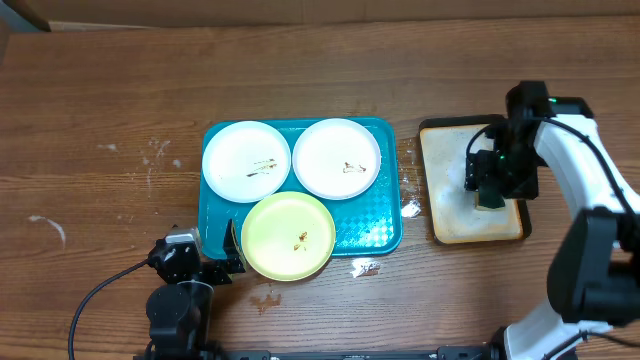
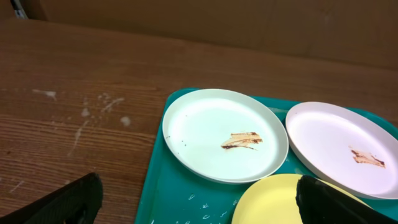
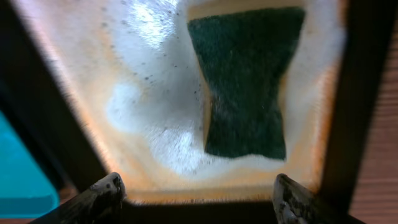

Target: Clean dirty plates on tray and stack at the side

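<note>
The teal tray (image 1: 380, 232) holds three plates. A white plate (image 1: 245, 160) with a brown smear lies at the back left, a second white plate (image 1: 336, 158) at the back right, and a yellow-green plate (image 1: 288, 235) at the front. My left gripper (image 1: 215, 262) is open at the tray's front left corner, its fingers either side of the corner; in the left wrist view (image 2: 198, 202) one finger is over the table and one over the yellow-green plate (image 2: 273, 202). My right gripper (image 1: 488, 188) is open above the green sponge (image 3: 245, 81), which lies in a beige tray.
A dark-rimmed beige tray (image 1: 445, 190) with a stained floor stands right of the teal tray. Water drops lie on the wood between the trays and in front of the teal tray. White scuffs mark the table at the left.
</note>
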Action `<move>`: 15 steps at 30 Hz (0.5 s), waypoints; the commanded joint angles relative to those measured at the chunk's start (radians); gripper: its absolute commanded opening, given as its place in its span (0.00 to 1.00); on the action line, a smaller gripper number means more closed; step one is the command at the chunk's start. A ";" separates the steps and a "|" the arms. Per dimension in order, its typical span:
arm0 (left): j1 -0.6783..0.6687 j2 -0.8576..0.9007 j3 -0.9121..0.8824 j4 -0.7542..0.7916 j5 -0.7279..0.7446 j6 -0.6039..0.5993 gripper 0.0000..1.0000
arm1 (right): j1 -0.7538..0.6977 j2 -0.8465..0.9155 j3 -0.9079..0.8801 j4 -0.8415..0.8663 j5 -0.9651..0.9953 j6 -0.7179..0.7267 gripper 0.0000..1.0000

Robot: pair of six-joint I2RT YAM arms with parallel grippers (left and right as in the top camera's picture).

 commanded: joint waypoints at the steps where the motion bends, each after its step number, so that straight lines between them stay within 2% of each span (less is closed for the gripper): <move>1: 0.005 -0.006 -0.009 0.002 -0.002 0.000 1.00 | -0.005 0.031 -0.005 0.014 -0.004 -0.021 0.79; 8: 0.005 -0.007 -0.009 0.001 -0.002 0.000 1.00 | -0.047 0.056 -0.005 0.042 -0.001 -0.027 0.80; 15: 0.005 -0.007 -0.009 0.001 -0.002 0.000 1.00 | -0.157 0.058 -0.005 0.087 -0.048 -0.039 0.78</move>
